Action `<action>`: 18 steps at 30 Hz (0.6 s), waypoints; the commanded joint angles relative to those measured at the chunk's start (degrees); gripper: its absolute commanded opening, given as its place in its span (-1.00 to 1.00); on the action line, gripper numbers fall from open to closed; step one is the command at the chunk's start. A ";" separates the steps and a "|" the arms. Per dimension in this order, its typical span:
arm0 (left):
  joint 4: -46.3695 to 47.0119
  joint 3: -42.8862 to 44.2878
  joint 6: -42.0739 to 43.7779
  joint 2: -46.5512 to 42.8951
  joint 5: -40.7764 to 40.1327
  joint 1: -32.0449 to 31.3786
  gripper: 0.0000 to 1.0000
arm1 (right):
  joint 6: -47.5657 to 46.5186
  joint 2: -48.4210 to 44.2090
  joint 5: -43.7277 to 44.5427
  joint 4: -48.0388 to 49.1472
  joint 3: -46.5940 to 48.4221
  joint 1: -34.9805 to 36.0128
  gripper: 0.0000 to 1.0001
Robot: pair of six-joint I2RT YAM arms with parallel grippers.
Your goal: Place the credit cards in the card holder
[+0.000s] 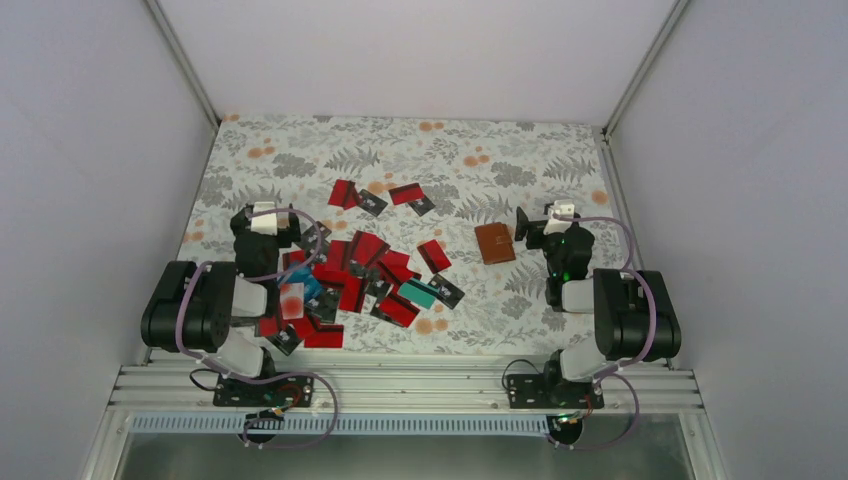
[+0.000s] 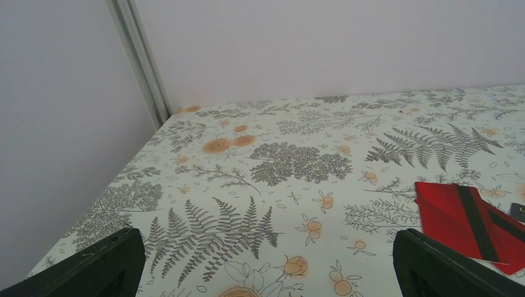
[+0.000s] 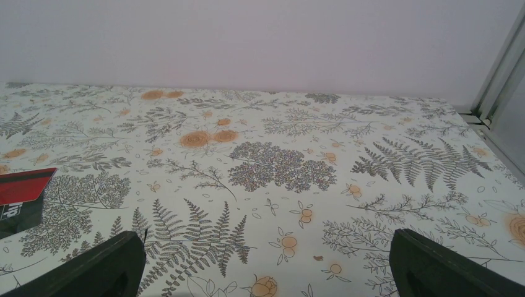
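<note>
Many credit cards (image 1: 350,275), mostly red and black with a teal one (image 1: 418,293), lie in a loose heap on the middle-left of the table. A few more (image 1: 385,197) lie farther back. The brown card holder (image 1: 494,243) lies closed and flat to the right of the heap. My left gripper (image 1: 268,213) is open and empty at the heap's left edge. In its wrist view (image 2: 269,272) a red card with a black stripe (image 2: 470,223) lies to the right. My right gripper (image 1: 548,222) is open and empty just right of the holder. Its wrist view (image 3: 266,272) shows a red card and a black card (image 3: 21,198) at the left edge.
The table wears a floral cloth (image 1: 300,160). White walls enclose it on three sides, with metal corner posts (image 2: 139,62) (image 3: 498,80). An aluminium rail (image 1: 400,385) with the arm bases runs along the near edge.
</note>
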 commanded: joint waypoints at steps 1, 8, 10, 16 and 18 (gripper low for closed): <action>2.07 0.65 -0.51 0.12 0.76 -0.12 1.00 | -0.48 -0.03 0.09 2.53 1.11 -0.30 0.99; 1.99 0.79 -0.45 0.21 0.84 -0.03 1.00 | -0.41 0.11 -0.14 2.29 1.39 -0.37 0.99; 2.05 0.67 -0.47 0.19 0.84 -0.03 1.00 | -0.35 0.19 -0.37 2.20 1.50 -0.56 0.99; -10.11 6.17 -1.48 -4.55 -1.65 -0.33 1.00 | 1.84 -3.16 4.23 -12.28 8.69 -0.25 1.00; -27.73 13.59 -5.39 -7.85 -5.46 -0.46 1.00 | 4.36 -7.02 6.96 -18.97 11.08 -0.28 1.00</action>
